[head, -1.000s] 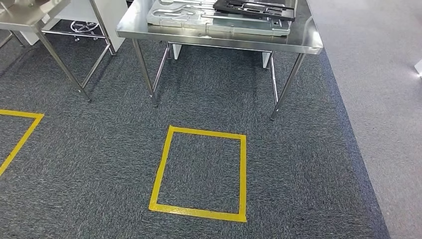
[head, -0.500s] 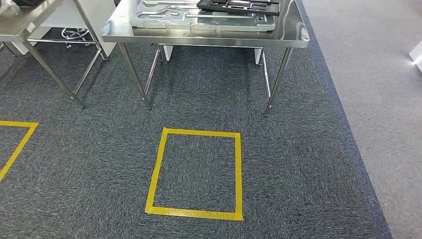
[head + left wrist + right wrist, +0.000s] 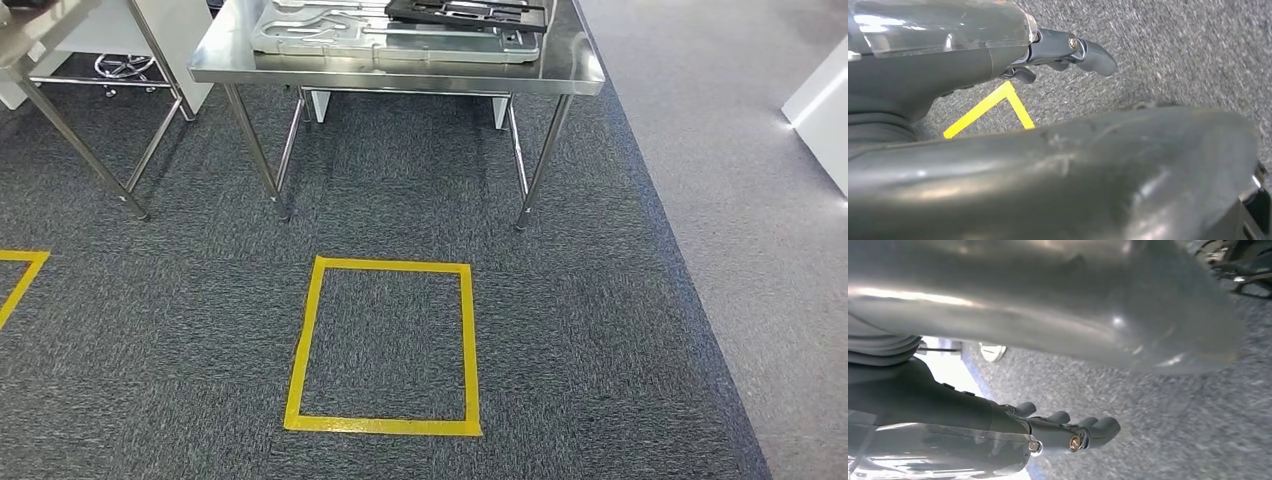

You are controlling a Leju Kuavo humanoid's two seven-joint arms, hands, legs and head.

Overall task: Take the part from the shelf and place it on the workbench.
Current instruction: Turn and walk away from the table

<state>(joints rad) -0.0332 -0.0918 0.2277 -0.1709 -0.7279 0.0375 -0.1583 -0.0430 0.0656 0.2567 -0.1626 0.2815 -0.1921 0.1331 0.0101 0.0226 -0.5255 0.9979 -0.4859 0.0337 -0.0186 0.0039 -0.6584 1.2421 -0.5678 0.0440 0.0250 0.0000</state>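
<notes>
A steel workbench (image 3: 400,76) stands ahead at the top of the head view. A silver fixture plate (image 3: 300,38) lies on it, with a flat black frame-like part (image 3: 465,12) on top at the back right. My left hand (image 3: 1063,50) hangs over the carpet near a yellow tape corner, fingers loosely extended and holding nothing. Above the carpet, my right hand (image 3: 1068,432) is just as empty, its fingers side by side and lightly bent.
A yellow tape square (image 3: 305,340) marks the dark carpet in front of the workbench. A second steel table (image 3: 45,25) stands at the far left, with another tape corner (image 3: 20,270) below it. Lighter grey floor (image 3: 760,220) and a white object (image 3: 822,105) lie to the right.
The whole picture has shifted slightly: workbench and tape square now sit further left, and more of the white object shows at the right, so the camera has moved a little.
</notes>
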